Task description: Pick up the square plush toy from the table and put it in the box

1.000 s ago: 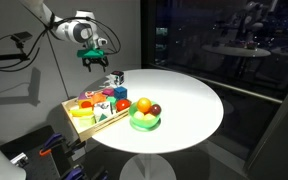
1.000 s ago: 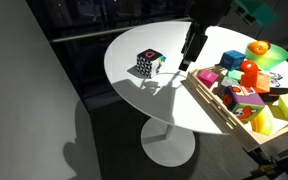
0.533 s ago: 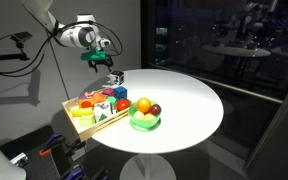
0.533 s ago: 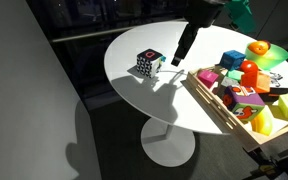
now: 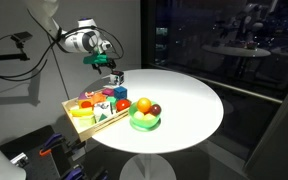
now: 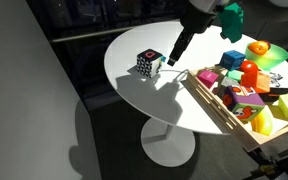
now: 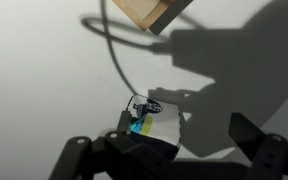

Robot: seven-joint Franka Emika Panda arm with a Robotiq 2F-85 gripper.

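Toy: square plush toy (image 6: 149, 64) is sitting on the table (image 6: 134, 95) nr its edge, close to the box (image 6: 214, 110) but apart from it.
Pincer: gripper (image 6: 172, 60) is hovering over the toy, jaws spread wide in wrist view, gripping nothing.
Hard to see: fingers partly cut off at wrist frame bottom; toy is lying half in shadow; only a box corner is showing there.

No text, label or number is legible anywhere, except a red letter 'a' on the toy's black top.

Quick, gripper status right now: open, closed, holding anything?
Gripper: open, holding nothing; the square plush toy sits on the table beneath it.
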